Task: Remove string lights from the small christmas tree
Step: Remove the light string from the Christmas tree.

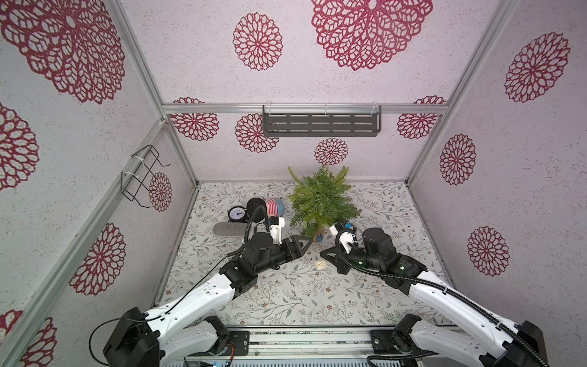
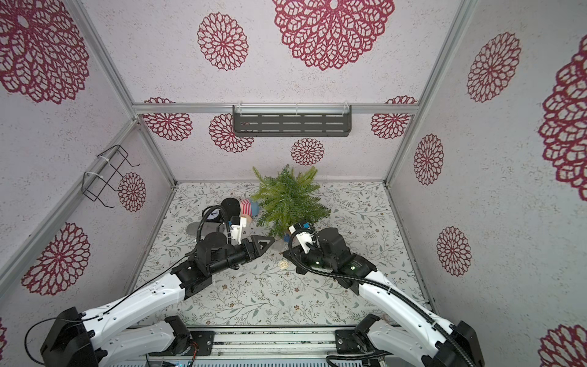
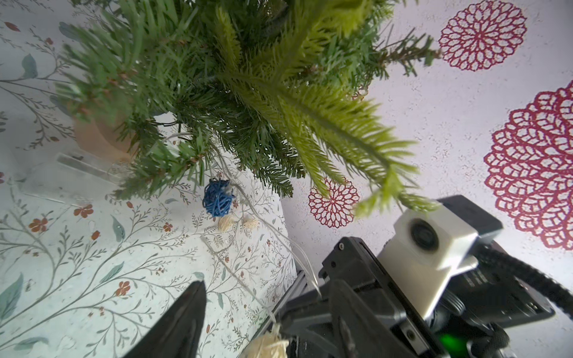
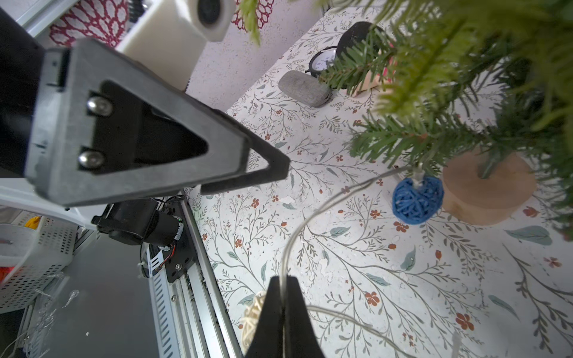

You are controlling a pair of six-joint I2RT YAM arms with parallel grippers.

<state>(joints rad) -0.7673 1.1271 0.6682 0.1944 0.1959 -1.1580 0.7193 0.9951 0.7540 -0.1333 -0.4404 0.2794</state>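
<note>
The right gripper (image 4: 283, 279) is fully closed, with the thin wire (image 4: 286, 257) of the string lights pinched between its fingertips. A cream woven ball (image 4: 251, 319) on the same strand hangs just beside the fingers, well above the table (image 4: 372, 279). In a top view the ball shows just off the gripper's tip.

From the pinch point the wire rises in a slack curve ahead of the fingertips to a blue ball (image 4: 417, 200). The ball hangs under a low branch of the small christmas tree (image 4: 465, 77), just beside its tan base (image 4: 486, 192).

The tree stands upright, directly ahead of both grippers. Its lower branches end just short of their fingertips.

The left gripper (image 1: 301, 243) has its jaws apart with nothing between them. Its fingertips point toward the tree's base from the side opposite the right gripper. They are near the blue ball but touch neither the ball nor the wire.

In the left wrist view, two small cream balls (image 3: 225, 223) lie on the table just beyond the blue ball. A blurred clear box (image 3: 77, 167) lies beside the base, ahead of the left gripper's fingers.
</note>
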